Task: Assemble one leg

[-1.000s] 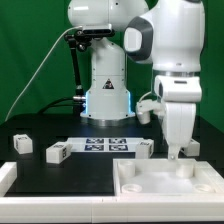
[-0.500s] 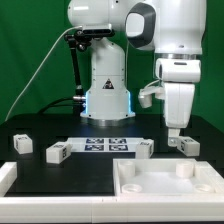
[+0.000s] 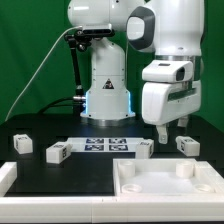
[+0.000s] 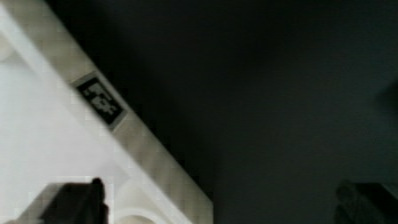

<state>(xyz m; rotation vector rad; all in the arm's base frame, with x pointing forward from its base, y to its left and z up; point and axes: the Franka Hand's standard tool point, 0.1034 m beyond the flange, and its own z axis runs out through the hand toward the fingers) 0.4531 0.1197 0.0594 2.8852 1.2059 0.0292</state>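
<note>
Several small white legs with fiducial tags lie on the black table in the exterior view: one at the far left [image 3: 22, 144], one beside it [image 3: 58, 152], one right of the marker board [image 3: 145, 148], and one at the right [image 3: 187, 144]. The large white tabletop [image 3: 150, 186] with round sockets lies at the front right. My gripper [image 3: 172, 131] hangs open and empty above the table, between the two right legs and behind the tabletop. In the wrist view the tabletop's tagged edge [image 4: 100, 98] runs diagonally, and my open gripper [image 4: 222, 203] holds nothing.
The marker board [image 3: 108, 146] lies flat in the middle of the table. The robot base [image 3: 107, 90] stands behind it. A white obstacle rim [image 3: 8, 176] sits at the front left edge. A green backdrop closes the scene.
My gripper has risen from just above the tabletop's far edge. The leg at the right, partly hidden behind the fingers before, now shows more clearly.
</note>
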